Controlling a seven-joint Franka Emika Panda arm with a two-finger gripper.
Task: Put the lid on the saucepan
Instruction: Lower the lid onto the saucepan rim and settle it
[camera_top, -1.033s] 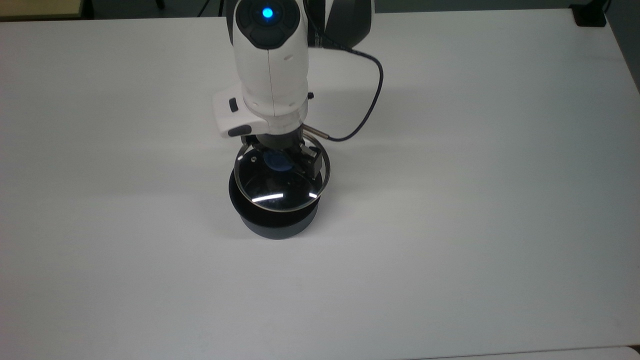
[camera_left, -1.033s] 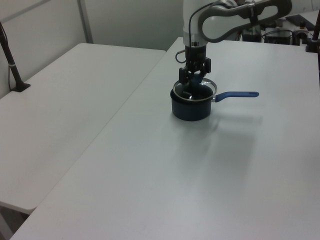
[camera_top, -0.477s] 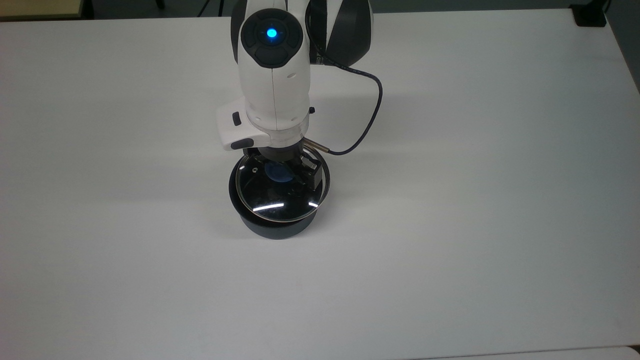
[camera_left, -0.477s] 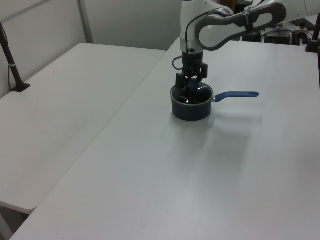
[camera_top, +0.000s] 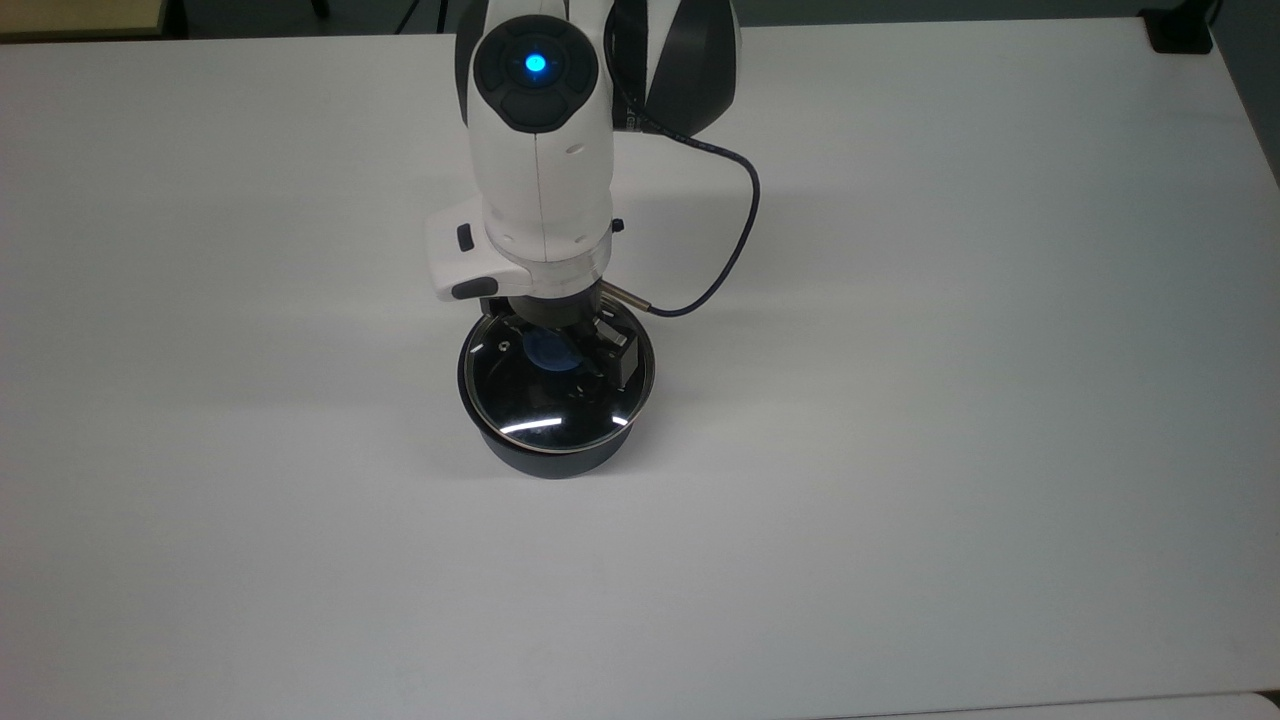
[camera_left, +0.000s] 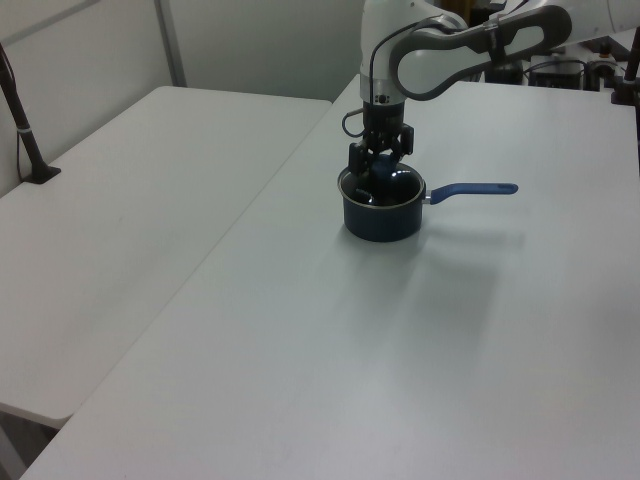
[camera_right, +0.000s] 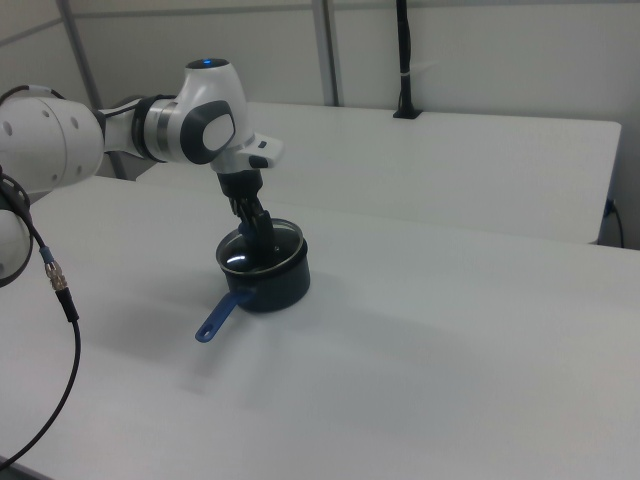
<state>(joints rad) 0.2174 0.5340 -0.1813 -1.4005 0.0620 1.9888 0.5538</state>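
Note:
The black saucepan (camera_top: 550, 458) stands mid-table, and its blue handle (camera_left: 480, 188) points to the left view's right. The glass lid (camera_top: 540, 402) covers the pot's opening, its metal rim lined up with the pot's rim. My gripper (camera_top: 560, 350) comes straight down from above and is shut on the lid's blue knob (camera_top: 546, 350). In the right view the lid (camera_right: 262, 252) sits level on the saucepan (camera_right: 275, 282) under the gripper (camera_right: 256, 228). In the left view the gripper (camera_left: 380, 168) stands just over the pot (camera_left: 380, 218).
The white table (camera_top: 900, 400) spreads wide around the pot. A dark cable (camera_top: 738, 225) loops off the wrist to the top view's right. A second white table (camera_left: 130, 200) adjoins, with a black post (camera_left: 20, 110) on it.
The gripper has come down with the lid. The lid was tilted and offset above the pot; now it sits lined up with the rim.

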